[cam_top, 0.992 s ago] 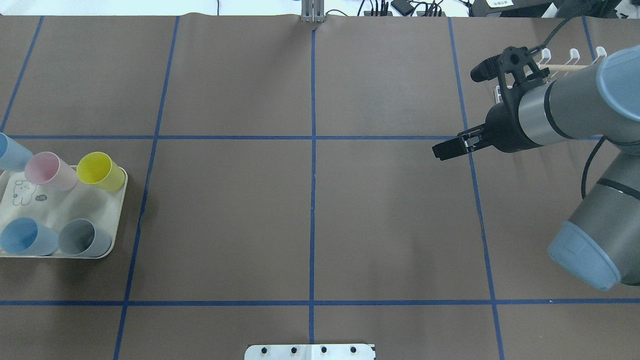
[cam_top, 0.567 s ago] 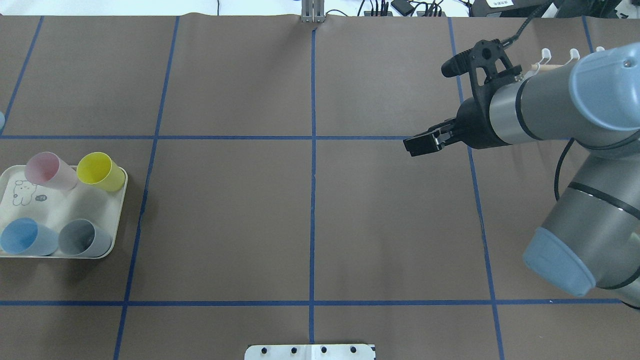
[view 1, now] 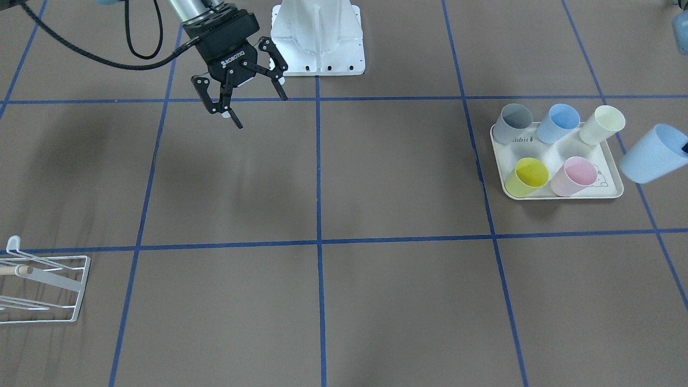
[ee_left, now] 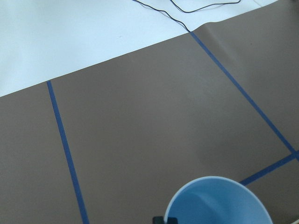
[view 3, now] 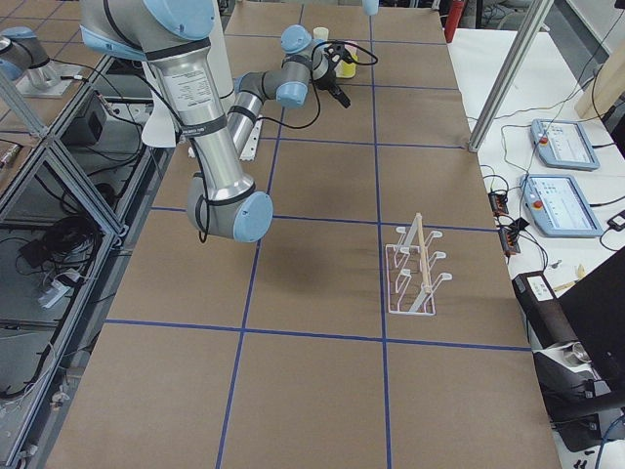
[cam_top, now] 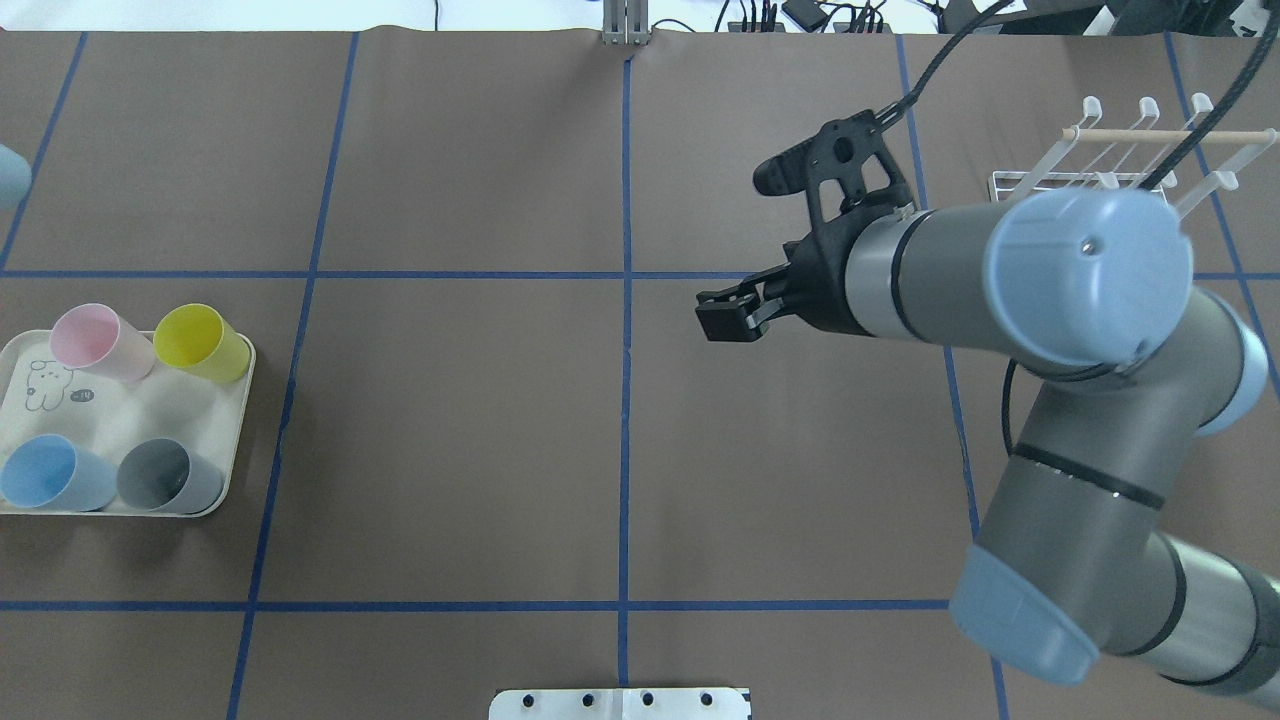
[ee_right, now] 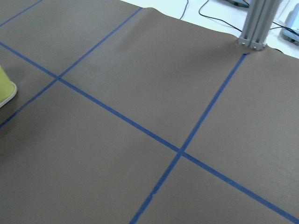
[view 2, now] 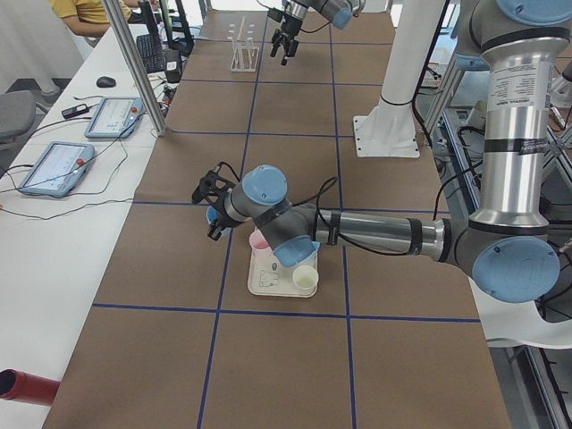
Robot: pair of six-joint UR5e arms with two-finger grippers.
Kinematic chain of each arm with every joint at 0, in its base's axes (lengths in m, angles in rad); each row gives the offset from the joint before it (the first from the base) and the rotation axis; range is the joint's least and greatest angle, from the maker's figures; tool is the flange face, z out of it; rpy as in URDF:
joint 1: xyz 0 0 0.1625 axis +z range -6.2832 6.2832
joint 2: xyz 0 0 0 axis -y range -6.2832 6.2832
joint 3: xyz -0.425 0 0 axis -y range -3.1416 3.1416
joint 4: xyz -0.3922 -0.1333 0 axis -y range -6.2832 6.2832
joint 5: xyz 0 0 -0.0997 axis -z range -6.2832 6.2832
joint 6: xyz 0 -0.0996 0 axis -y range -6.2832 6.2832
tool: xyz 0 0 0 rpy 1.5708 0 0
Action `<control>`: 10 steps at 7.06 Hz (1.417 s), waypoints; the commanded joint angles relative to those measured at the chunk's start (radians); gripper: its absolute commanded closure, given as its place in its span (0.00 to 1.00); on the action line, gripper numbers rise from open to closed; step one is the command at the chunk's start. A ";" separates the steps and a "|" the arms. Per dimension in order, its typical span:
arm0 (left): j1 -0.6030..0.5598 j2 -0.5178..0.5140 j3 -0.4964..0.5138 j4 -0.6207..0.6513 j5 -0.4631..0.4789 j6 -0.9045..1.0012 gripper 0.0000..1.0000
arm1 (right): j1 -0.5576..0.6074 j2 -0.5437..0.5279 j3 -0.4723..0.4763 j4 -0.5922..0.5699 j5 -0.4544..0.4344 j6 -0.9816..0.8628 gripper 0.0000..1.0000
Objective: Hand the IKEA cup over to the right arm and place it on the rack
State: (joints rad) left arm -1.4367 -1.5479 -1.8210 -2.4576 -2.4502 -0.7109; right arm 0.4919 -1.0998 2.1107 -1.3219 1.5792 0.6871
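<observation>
The IKEA cup (view 1: 650,155) is light blue and hangs tilted in the air just beyond the cream tray's (view 1: 559,196) end. My left gripper (view 2: 214,210) is shut on it. Its rim (ee_left: 217,203) fills the bottom of the left wrist view, and only a sliver of the cup (cam_top: 8,172) shows at the overhead view's left edge. The right arm (cam_top: 1080,280) reaches over the table's middle, its right gripper (view 1: 260,110) open and holding nothing. The white wire rack (cam_top: 1120,160) with its wooden rod stands bare at the far right corner.
On the tray stand a grey cup (view 1: 513,123), a blue cup (view 1: 559,122), a cream cup (view 1: 603,124), a yellow cup (view 1: 529,176) and a pink cup (view 1: 574,175). The white robot base (view 1: 317,37) is at the near edge. An aluminium post (cam_top: 625,20) stands at the far edge.
The right arm has swung left from beside the rack to near the table's centre line, gripper still open. The blue cup in the left gripper rose away from the tray.
</observation>
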 commanded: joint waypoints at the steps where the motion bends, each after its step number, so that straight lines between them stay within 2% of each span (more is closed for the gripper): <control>1: 0.075 -0.008 -0.169 -0.004 -0.113 -0.297 1.00 | -0.091 0.034 -0.024 0.118 -0.036 -0.105 0.01; 2: 0.134 -0.009 -0.210 -0.065 -0.107 -0.450 1.00 | -0.114 0.031 -0.085 0.273 -0.057 -0.110 0.01; 4: 0.235 -0.095 -0.211 -0.179 -0.107 -0.698 1.00 | -0.131 0.032 -0.190 0.543 -0.076 -0.299 0.02; 5: 0.310 -0.147 -0.208 -0.196 -0.083 -0.772 1.00 | -0.134 0.034 -0.242 0.640 -0.071 -0.323 0.02; 6: 0.385 -0.167 -0.213 -0.198 -0.007 -0.788 1.00 | -0.139 0.035 -0.291 0.723 -0.070 -0.330 0.02; 7: 0.447 -0.226 -0.202 -0.195 0.038 -0.821 1.00 | -0.141 0.037 -0.322 0.774 -0.070 -0.355 0.02; 9: 0.576 -0.322 -0.178 -0.189 0.191 -0.898 1.00 | -0.153 0.037 -0.328 0.794 -0.073 -0.362 0.02; 10: 0.617 -0.342 -0.158 -0.188 0.216 -0.901 1.00 | -0.162 0.038 -0.327 0.796 -0.074 -0.362 0.02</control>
State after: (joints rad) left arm -0.8793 -1.8549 -1.9996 -2.6481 -2.2856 -1.5963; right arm 0.3399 -1.0627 1.7846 -0.5329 1.5070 0.3270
